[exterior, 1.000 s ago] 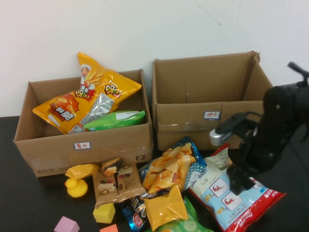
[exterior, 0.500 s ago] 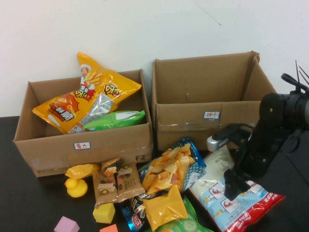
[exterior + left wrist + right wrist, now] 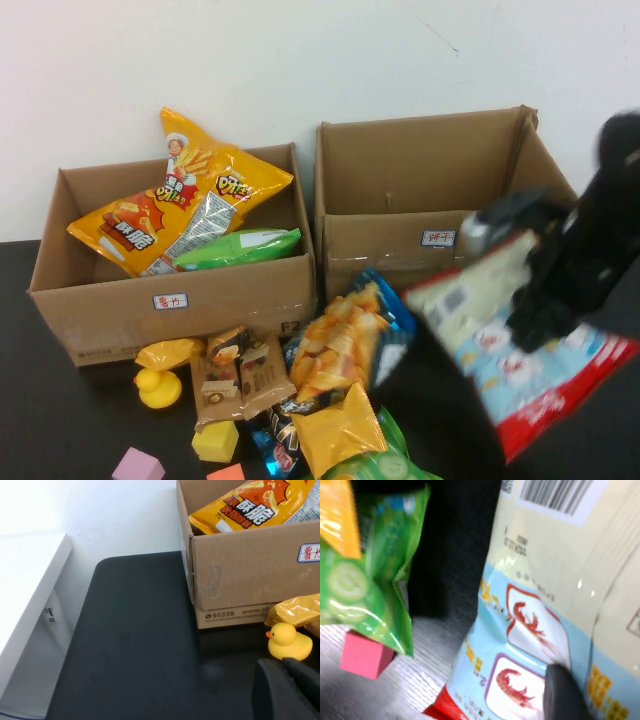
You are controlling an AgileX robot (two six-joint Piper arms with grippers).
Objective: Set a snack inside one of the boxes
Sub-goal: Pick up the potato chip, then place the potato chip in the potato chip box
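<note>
My right gripper (image 3: 535,315) is shut on a white, blue and red shrimp-snack bag (image 3: 480,340) and holds it lifted and tilted above the table, in front of the right cardboard box (image 3: 380,250), which looks empty. In the right wrist view one finger (image 3: 560,690) presses on the bag's (image 3: 535,605) printed face. The left cardboard box (image 3: 170,320) holds an orange chips bag (image 3: 180,200) and a green bag (image 3: 240,247). My left gripper (image 3: 290,680) is shut and empty, over the table near a yellow duck (image 3: 289,641), and is outside the high view.
A pile of snacks lies before the boxes: an orange-and-blue bag (image 3: 345,345), a yellow pack (image 3: 340,425), a brown pack (image 3: 243,375) and a green cucumber bag (image 3: 365,575). The duck (image 3: 160,387), yellow (image 3: 217,440) and purple (image 3: 137,466) blocks sit at front left.
My right gripper came down on the shrimp-snack bag, closed on it, and has lifted it off the table. The orange-and-blue bag shifted slightly.
</note>
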